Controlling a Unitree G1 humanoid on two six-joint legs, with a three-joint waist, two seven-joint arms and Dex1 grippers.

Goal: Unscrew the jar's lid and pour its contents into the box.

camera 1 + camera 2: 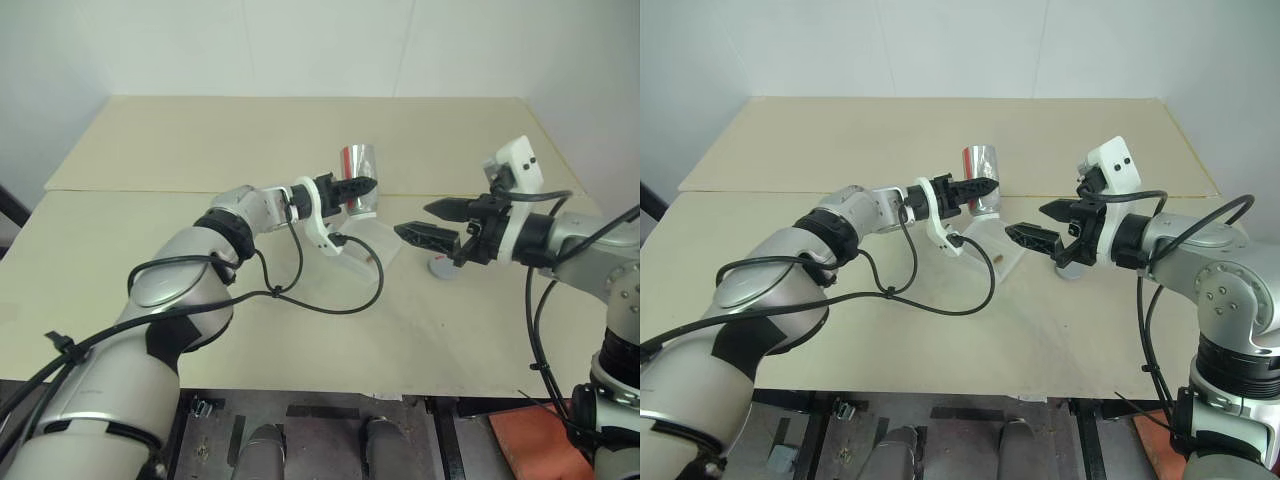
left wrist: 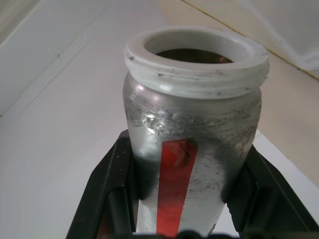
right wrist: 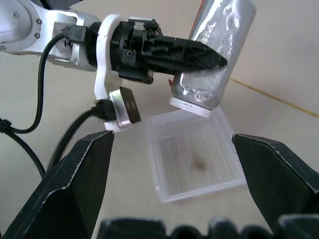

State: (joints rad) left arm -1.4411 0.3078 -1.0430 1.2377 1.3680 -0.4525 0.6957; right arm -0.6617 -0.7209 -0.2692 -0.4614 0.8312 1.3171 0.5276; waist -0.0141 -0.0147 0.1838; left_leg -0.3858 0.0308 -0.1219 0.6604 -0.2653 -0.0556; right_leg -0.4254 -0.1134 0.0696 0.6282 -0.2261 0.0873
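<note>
Scuffed silvery jar [image 3: 217,55] clamped in left tool [image 3: 199,57], white threaded mouth over ribbed clear box [image 3: 192,159]; right tool [image 1: 432,222] spread, empty

Jar [image 2: 192,149]: scuffed, shiny silvery metal skin, glossy red stripe, matt white plastic threaded neck. Box [image 3: 195,160]: clear, smooth, ribbed plastic. Left gripper [image 3: 199,56]: matt black moulded plastic fingers. Table [image 1: 200,150]: matt beige board.
</note>
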